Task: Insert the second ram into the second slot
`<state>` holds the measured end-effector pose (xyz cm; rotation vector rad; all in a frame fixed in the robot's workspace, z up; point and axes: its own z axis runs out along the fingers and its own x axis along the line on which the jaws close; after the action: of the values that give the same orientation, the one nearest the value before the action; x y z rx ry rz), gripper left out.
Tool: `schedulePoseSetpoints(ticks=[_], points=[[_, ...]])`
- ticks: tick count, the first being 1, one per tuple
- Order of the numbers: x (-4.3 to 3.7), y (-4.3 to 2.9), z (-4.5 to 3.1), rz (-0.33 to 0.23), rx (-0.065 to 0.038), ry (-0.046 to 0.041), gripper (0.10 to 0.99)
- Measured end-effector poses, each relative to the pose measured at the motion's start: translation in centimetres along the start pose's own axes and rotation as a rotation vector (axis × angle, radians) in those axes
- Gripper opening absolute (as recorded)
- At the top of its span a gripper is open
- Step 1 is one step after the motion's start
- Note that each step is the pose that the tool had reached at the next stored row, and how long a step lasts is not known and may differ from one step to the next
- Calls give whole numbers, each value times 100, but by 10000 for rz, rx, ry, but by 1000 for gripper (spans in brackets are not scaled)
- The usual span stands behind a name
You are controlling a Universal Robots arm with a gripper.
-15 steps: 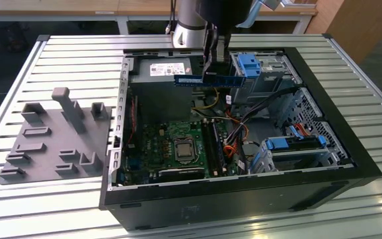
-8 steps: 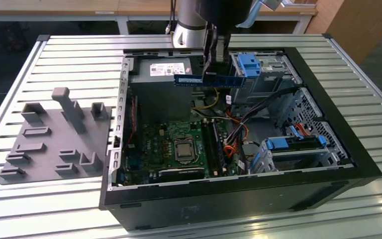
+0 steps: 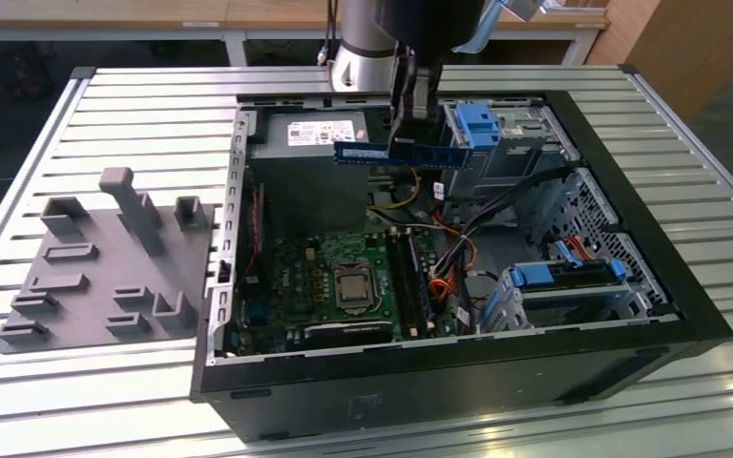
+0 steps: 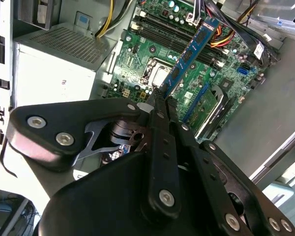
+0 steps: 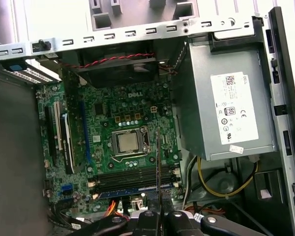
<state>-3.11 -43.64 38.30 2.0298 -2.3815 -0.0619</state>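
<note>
Gripper [image 4: 161,101], clamped on the second ram [image 4: 189,54], hangs over the open case beside the power supply; this light, stiff, fragile board seems best pinched clear of its contacts.

The exterior view looks down at an angle on the whole open computer case [image 3: 469,358] on the bench [image 3: 150,95]. Both wrist views look past the end effector [image 4: 160,98] [image 5: 159,216], much nearer, at the motherboard [image 4: 152,54] [image 5: 132,105] [image 3: 322,262] all three share.

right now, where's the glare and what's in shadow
exterior view: glare washes the ribbed table's near edge, the motherboard sits shaded inside the case; second wrist view: the power supply is washed pale, the claw holding the second ram is dark; first wrist view: even light on the motherboard
</note>
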Motion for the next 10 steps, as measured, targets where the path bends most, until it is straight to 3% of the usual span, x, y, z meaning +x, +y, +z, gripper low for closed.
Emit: schedulePoseSetpoints(ticks=[10], points=[[0, 0, 0, 279, 5, -10, 133]])
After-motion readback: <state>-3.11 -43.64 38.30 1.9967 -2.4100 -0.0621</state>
